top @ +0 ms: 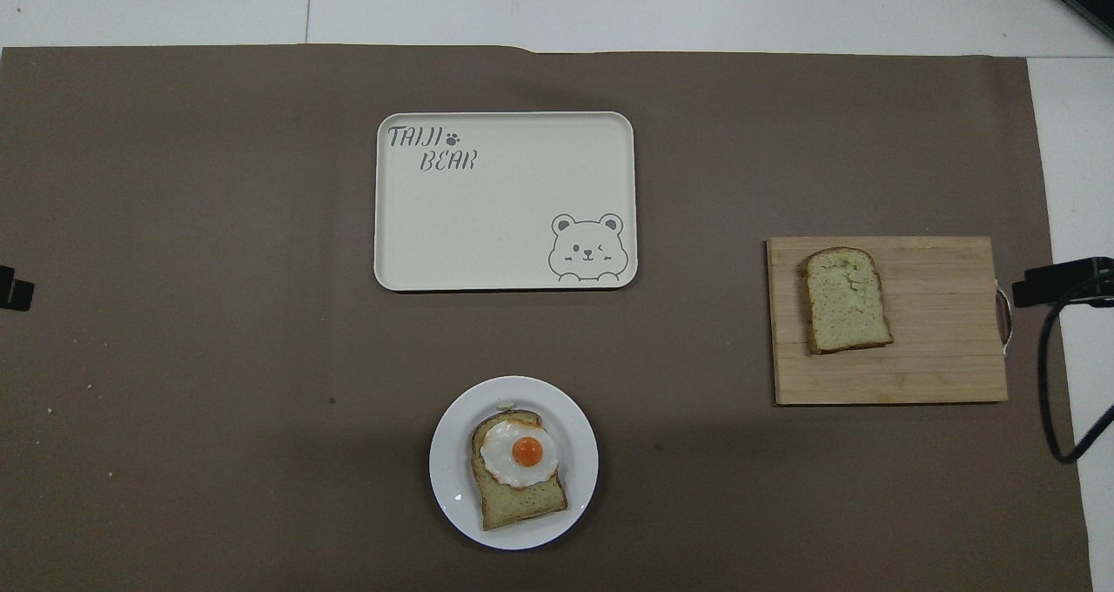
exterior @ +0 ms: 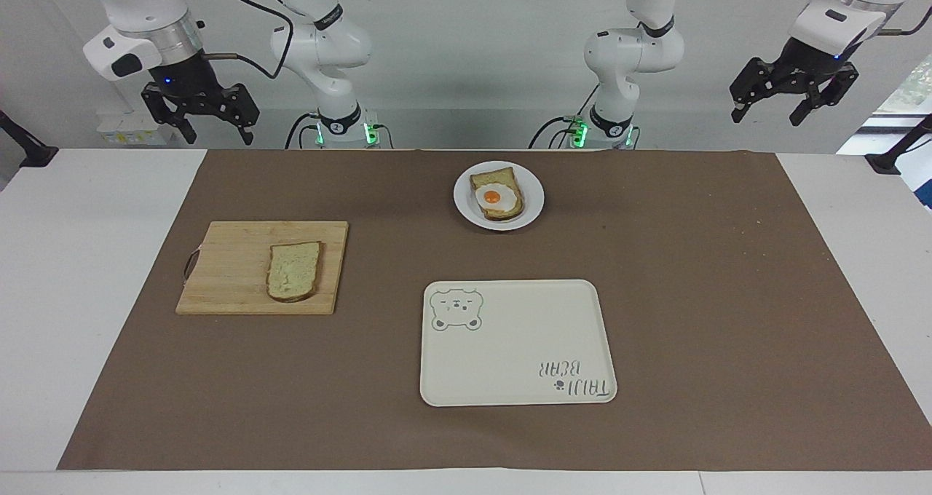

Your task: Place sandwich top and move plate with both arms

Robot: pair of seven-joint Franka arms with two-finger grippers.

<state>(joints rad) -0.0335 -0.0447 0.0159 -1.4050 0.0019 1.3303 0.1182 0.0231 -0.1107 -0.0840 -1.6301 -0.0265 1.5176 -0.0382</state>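
Two arms wait raised at the robots' edge of the desk (exterior: pixel 102 276): left gripper (exterior: pixel 791 102) and right gripper (exterior: pixel 201 119), jaws wide, empty. Cream tray (exterior: pixel 518 349) lies farthest from the robots. Cutting board (exterior: pixel 233 266), toward the right arm's end, carries the sandwich top (exterior: pixel 294 271). The plate (exterior: pixel 464 202), nearest the robots, holds egg toast (exterior: pixel 498 194).

"TAIJI BEAR" on cream tray (top: pixel 505 226)

Bread (exterior: pixel 294 270) flat on board (exterior: pixel 226 284), open from above, plate (exterior: pixel 466 207) with egg toast (exterior: pixel 497 193) unobstructed all round, bare mat (exterior: pixel 364 211) between board, plate and tray (exterior: pixel 510 349), all well apart.
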